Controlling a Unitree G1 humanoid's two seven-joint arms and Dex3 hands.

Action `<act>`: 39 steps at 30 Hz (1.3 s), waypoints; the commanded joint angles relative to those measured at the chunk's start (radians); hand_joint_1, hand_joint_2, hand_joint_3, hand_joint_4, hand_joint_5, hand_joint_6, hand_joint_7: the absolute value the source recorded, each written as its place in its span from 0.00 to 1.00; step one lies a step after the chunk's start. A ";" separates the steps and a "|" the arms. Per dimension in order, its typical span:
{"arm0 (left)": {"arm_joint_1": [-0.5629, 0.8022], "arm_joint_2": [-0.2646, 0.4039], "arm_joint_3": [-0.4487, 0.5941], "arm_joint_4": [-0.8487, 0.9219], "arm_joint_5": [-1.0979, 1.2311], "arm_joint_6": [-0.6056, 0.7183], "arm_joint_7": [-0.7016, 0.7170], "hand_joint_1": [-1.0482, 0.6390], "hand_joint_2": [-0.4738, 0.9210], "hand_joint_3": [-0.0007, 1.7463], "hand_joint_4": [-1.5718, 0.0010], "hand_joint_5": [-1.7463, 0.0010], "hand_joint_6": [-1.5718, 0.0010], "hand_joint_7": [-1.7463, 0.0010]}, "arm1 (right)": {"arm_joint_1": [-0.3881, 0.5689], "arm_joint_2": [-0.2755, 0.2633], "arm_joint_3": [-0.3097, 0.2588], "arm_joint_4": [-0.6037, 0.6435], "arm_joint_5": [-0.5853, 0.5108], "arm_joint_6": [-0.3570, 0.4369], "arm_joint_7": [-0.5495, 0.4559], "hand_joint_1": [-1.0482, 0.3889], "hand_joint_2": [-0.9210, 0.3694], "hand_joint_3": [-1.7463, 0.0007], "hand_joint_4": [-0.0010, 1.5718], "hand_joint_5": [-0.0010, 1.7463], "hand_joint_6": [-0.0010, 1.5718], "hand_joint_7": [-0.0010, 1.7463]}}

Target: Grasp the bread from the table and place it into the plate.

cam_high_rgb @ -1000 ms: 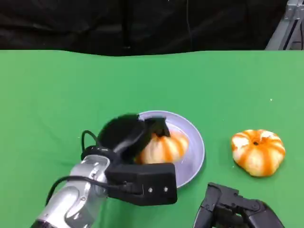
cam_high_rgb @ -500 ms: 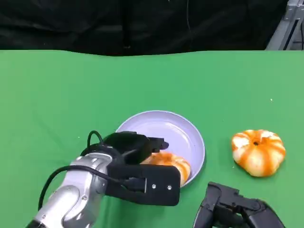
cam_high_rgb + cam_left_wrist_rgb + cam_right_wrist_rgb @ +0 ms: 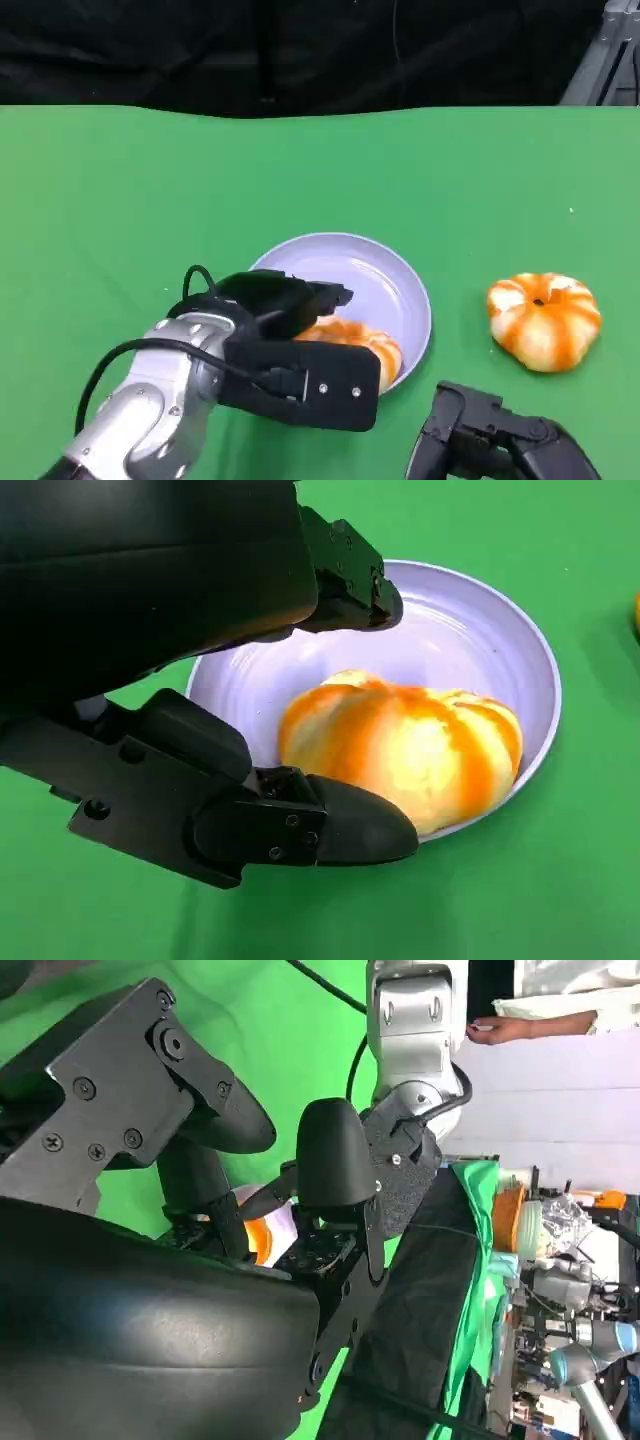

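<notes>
While our right hand (image 3: 495, 440) waits nearest us with nothing in it, its black fingers (image 3: 215, 1110) nearly closed, the work sits just beyond with our left hand (image 3: 280, 305). In the left wrist view its black fingers (image 3: 345, 575) stand spread on either side of the orange-and-cream striped, pumpkin-shaped bread (image 3: 405, 745); we see a gap between the upper fingertip and the crust, so we judge the hold released, though the fingers flank the bread closely. The bread lies between those fingers, resting inside the shallow, round, pale lavender plate (image 3: 400, 275), against the near rim. Farther out from our fingertips the plate's floor is bare, and past it stretches the green cloth table (image 3: 120, 200). Well to the right of our left hand, a second striped pumpkin-shaped bread (image 3: 543, 318) sits on the cloth, apart from the plate.

We judge the placing done for this bread: it is in the plate and let go. What is left for us is to draw the left hand clear without nudging the bread over the rim.
</notes>
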 commanded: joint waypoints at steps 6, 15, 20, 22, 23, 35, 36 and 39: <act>0.030 0.044 0.062 -0.132 0.012 -0.008 0.068 0.11 1.00 0.27 1.00 0.87 0.91 1.00 | -0.004 -0.008 -0.005 0.015 -0.005 -0.009 -0.003 0.69 0.47 0.22 0.46 0.97 0.45 0.85; 0.129 0.108 0.182 -0.318 0.001 -0.001 0.081 0.20 1.00 0.27 1.00 0.76 0.90 0.97 | -0.008 -0.003 0.000 0.019 -0.014 -0.003 -0.008 0.69 0.47 0.22 0.46 0.96 0.45 0.84; 0.168 0.121 0.218 -0.368 -0.042 -0.011 0.079 0.23 1.00 0.26 1.00 0.65 0.86 0.95 | -0.009 -0.003 0.001 0.019 -0.017 -0.003 -0.009 0.69 0.47 0.22 0.46 0.96 0.45 0.84; 0.169 0.122 0.218 -0.369 -0.044 -0.011 0.079 0.23 1.00 0.26 1.00 0.64 0.86 0.95 | -0.009 -0.003 0.001 0.019 -0.017 -0.003 -0.009 0.69 0.47 0.22 0.46 0.96 0.45 0.84; 0.169 0.123 0.218 -0.369 -0.045 -0.011 0.079 0.23 1.00 0.26 1.00 0.64 0.86 0.95 | -0.009 -0.003 0.001 0.019 -0.017 -0.003 -0.009 0.69 0.47 0.22 0.46 0.96 0.45 0.84; 0.699 -0.154 0.522 -0.596 -0.661 -0.389 0.336 0.45 1.00 0.14 0.65 0.41 0.54 0.74 | -0.001 -0.004 0.007 0.019 -0.024 -0.008 -0.010 0.67 0.47 0.22 0.46 0.96 0.45 0.84; 0.721 -0.159 0.528 -0.595 -0.687 -0.415 0.335 0.45 1.00 0.14 0.64 0.40 0.54 0.72 | -0.001 -0.004 0.006 0.019 -0.024 -0.009 -0.010 0.67 0.47 0.22 0.46 0.96 0.45 0.84; 0.738 -0.156 0.533 -0.589 -0.715 -0.449 0.336 0.46 1.00 0.15 0.63 0.39 0.55 0.69 | -0.002 -0.005 0.006 0.020 -0.023 -0.010 -0.010 0.67 0.46 0.22 0.46 0.96 0.46 0.84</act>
